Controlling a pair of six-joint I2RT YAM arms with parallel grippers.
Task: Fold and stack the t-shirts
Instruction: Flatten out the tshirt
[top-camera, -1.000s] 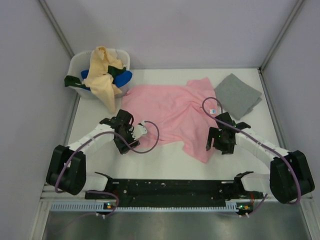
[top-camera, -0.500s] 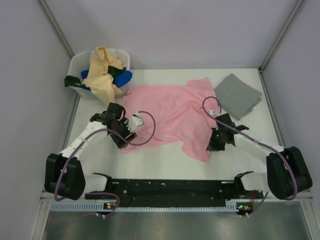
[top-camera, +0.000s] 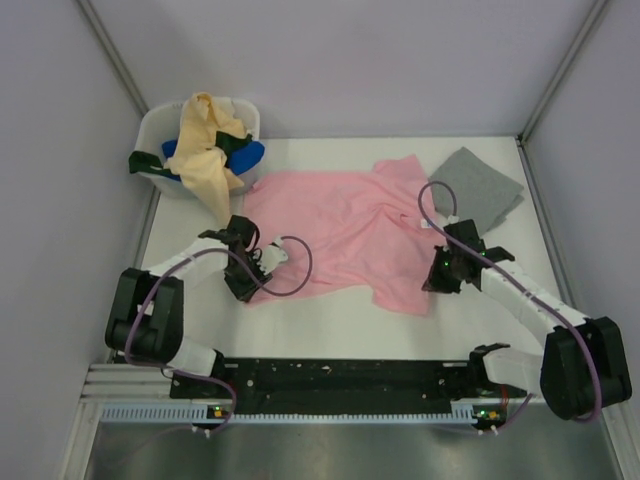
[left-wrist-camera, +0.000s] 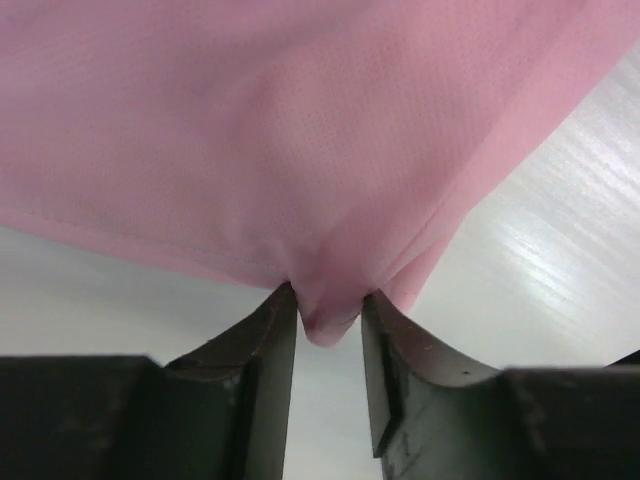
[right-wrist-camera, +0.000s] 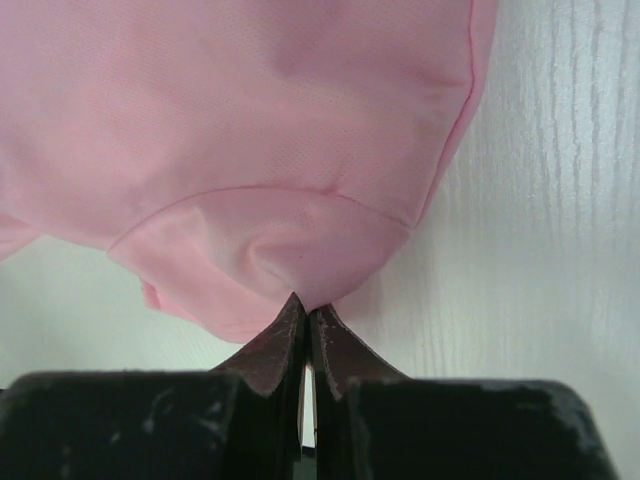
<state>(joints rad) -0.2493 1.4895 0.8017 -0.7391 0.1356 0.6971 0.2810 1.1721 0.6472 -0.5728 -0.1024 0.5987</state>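
Your pink t-shirt (top-camera: 340, 225) is a plain light pink, with a fine mesh weave up close. The grey t-shirt (top-camera: 478, 188) is a plain mid-grey. The yellow tee (top-camera: 205, 150) is pale, the blue tee (top-camera: 252, 154) bright, the green tee (top-camera: 148, 162) dark. The tub (top-camera: 152, 125) and table (top-camera: 330, 320) are white, the left gripper (left-wrist-camera: 329, 295) and right gripper (right-wrist-camera: 305, 308) black, the cables (top-camera: 309, 265) purple.

White plastic tub (top-camera: 152, 125) at the far-left corner of the white table (top-camera: 330, 320) (grey walls (top-camera: 350, 60) around)

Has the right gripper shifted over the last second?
Yes. The right gripper, pinching the pink t-shirt, has moved slightly up-frame and rightward, closer to the folded grey t-shirt.
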